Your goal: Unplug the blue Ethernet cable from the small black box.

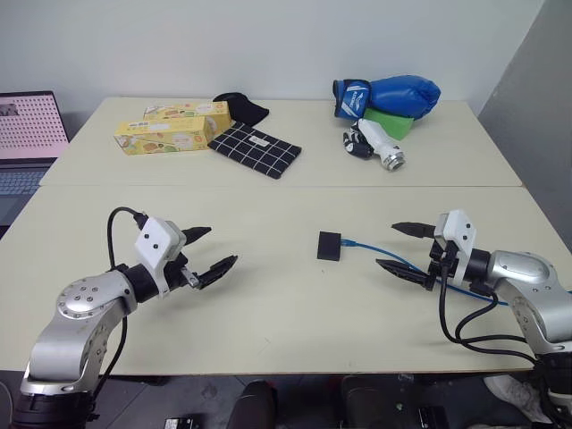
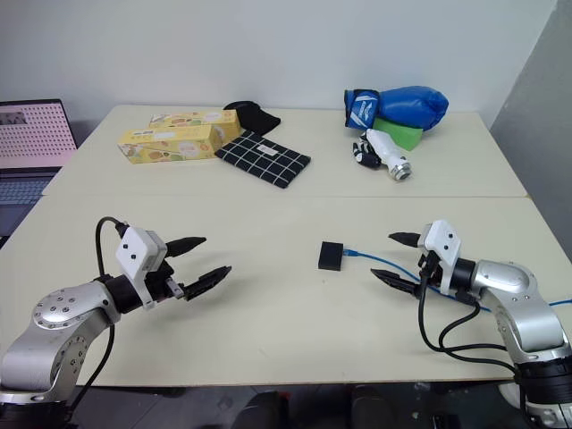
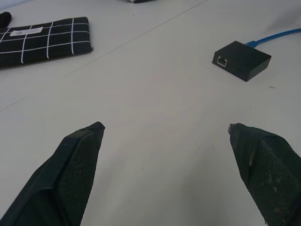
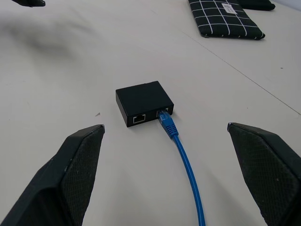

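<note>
I've got both claws spread wide and empty, left claw (image 1: 205,253) and right claw (image 1: 401,247) flanking the black box (image 1: 329,245) mid-table (image 1: 268,313), blue cable (image 4: 186,165) still plugged into its right-facing port, so either side can close in.

I count one small black box (image 4: 143,101) with two ports on its right side, one blue Ethernet cable (image 4: 186,165), two yellow cartons (image 1: 170,130), one black checked cloth (image 1: 256,148), one blue boxing glove (image 1: 389,95), one green block (image 1: 391,121), one laptop (image 1: 27,143)
</note>
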